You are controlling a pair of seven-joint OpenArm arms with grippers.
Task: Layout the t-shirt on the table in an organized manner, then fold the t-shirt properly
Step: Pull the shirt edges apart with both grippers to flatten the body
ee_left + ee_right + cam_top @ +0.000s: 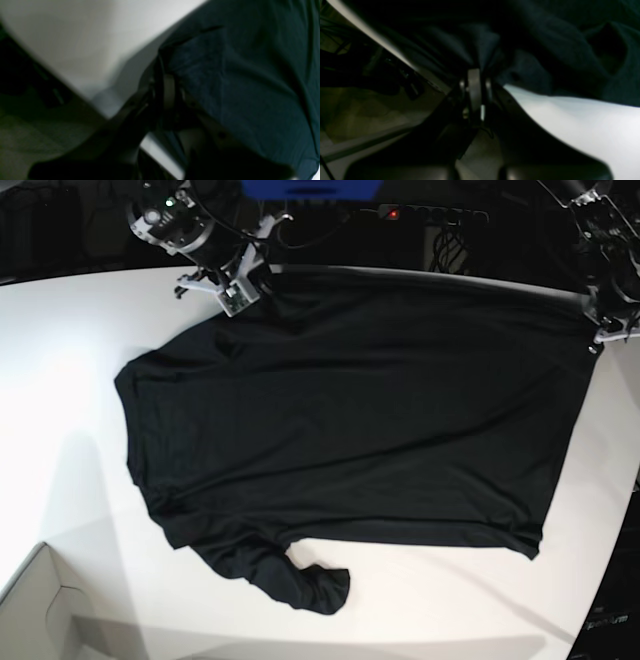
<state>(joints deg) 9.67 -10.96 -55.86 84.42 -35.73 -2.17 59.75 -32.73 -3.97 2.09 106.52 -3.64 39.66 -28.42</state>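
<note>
The black t-shirt (360,410) lies spread over the white table (60,380), with one sleeve (310,585) crumpled at the near side. At the far left edge of the shirt, my right gripper (250,290) is shut on a bunched bit of fabric (482,50); the right wrist view shows its jaws (476,72) pinched together on the cloth by the table (582,120) rim. My left gripper (598,332) sits at the shirt's far right corner. In the left wrist view it (166,75) is shut on the t-shirt (250,87) edge above the table (75,37).
A pale cardboard box corner (40,610) pokes in at the near left. A power strip (430,213) and cables lie behind the table's far edge. Both grippers work right at the table's curved far rim, with floor (30,140) below.
</note>
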